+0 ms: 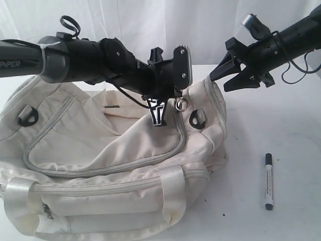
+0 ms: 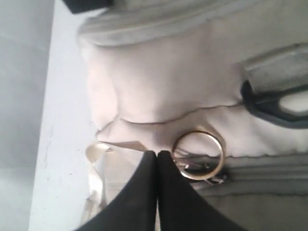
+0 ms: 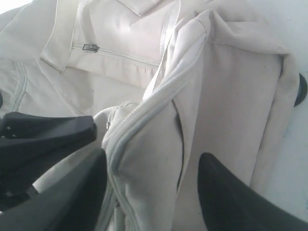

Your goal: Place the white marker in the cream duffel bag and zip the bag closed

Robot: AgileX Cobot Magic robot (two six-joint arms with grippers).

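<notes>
White marker (image 1: pixel 269 181) lies on the bench (image 1: pixel 281 125) near the cream duffel bag (image 1: pixel 100 150), not yet inside.
Left tool (image 2: pixel 157 155) is pressed together just beside the ring pull (image 2: pixel 197 132); if it caught only cloth, it may slip. Right tool (image 1: pixel 218 83) stands apart astride the bag's end, where soft fabric could sag. The marker is slim, with a white barrel and black cap.

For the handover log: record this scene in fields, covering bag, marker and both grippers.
bag: large soft cream fabric duffel bag, on white table, top zip appears open
marker: slim white marker with black cap, on the table beside the bag, not yet inside
left gripper: shut, tips beside metal ring on the zip
right gripper: open, fingers either side of the bag's end
</notes>
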